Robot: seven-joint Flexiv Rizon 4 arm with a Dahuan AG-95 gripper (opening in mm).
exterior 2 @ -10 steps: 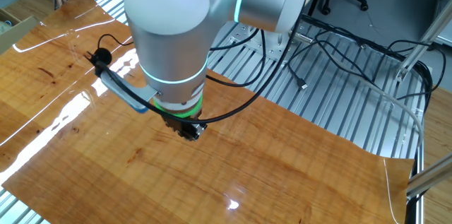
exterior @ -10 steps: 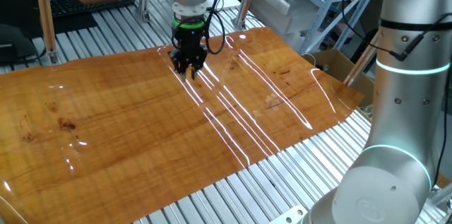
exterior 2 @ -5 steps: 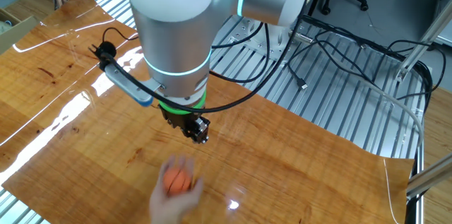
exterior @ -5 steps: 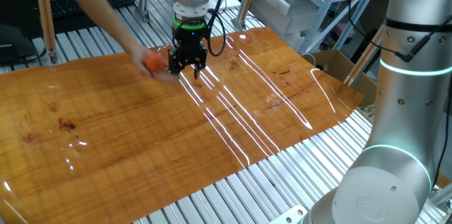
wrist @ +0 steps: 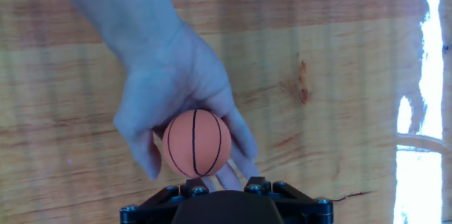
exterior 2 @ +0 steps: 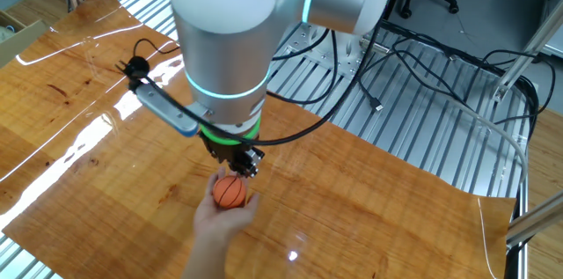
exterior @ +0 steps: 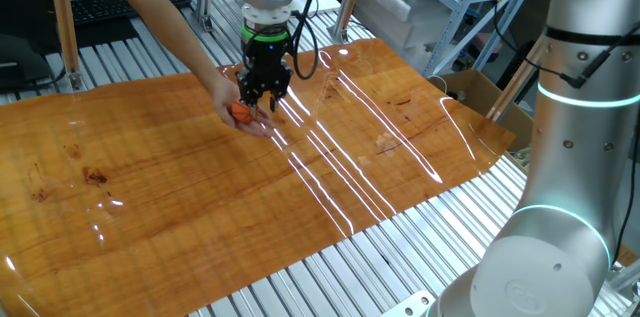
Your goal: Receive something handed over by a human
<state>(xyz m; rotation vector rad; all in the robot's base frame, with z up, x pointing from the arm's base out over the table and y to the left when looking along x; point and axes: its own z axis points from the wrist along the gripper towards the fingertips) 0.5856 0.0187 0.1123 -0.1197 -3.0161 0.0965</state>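
A small orange ball with black lines, like a mini basketball [wrist: 197, 143], rests in the human's bare hand [wrist: 166, 86], which holds it up just in front of my gripper [wrist: 226, 183]. In one fixed view the hand [exterior: 232, 95] reaches in from the upper left and holds the ball [exterior: 244, 112] just below and left of the gripper [exterior: 262, 100]. In the other fixed view the ball [exterior 2: 230, 191] sits right under the gripper [exterior 2: 245, 166]. The jaws stand apart and hold nothing. The ball is outside them, close to the fingertips.
A glossy wooden board [exterior: 200, 187] covers the slatted metal table [exterior: 330, 277]. My own silver robot arm with cyan rings [exterior: 575, 127] stands at the right. A keyboard [exterior: 110, 5] lies at the back left. Cables [exterior 2: 422, 59] lie on the slats beyond the board.
The human's hand has brought the ball from the far left up to the gripper. The gripper has risen a little and its jaws have spread apart.
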